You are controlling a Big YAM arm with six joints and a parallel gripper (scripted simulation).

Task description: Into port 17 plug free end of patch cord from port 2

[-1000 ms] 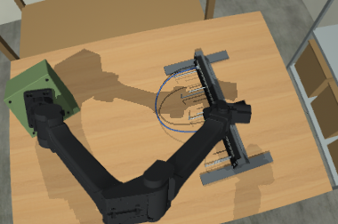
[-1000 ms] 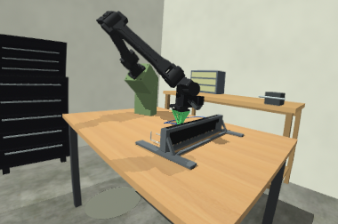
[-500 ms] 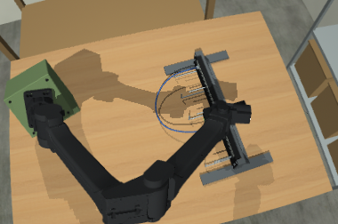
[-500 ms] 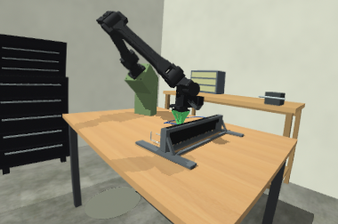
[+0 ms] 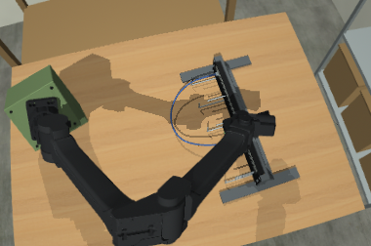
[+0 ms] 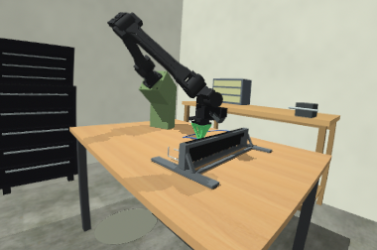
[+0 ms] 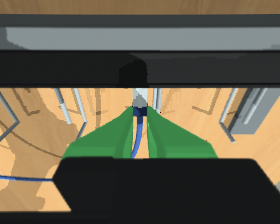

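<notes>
The patch panel rack (image 5: 241,108) (image 6: 218,147) (image 7: 142,40) stands on the wooden table. A blue patch cord (image 5: 173,108) (image 7: 136,140) loops from the rack's far end around to my gripper. My gripper (image 7: 140,111) (image 6: 200,132) (image 5: 233,124) has green fingers and is shut on the cord just behind its white plug (image 7: 140,95). The plug's tip points into the dark face of the panel, near the middle of the rack. Whether it is fully seated is hidden from view.
A green robot base block (image 5: 41,99) (image 6: 161,97) stands at the table's left side. Thin grey rods (image 7: 72,107) hang beside the gripper, behind the panel. A second table (image 6: 278,112) and a black drawer cabinet (image 6: 35,115) stand beyond.
</notes>
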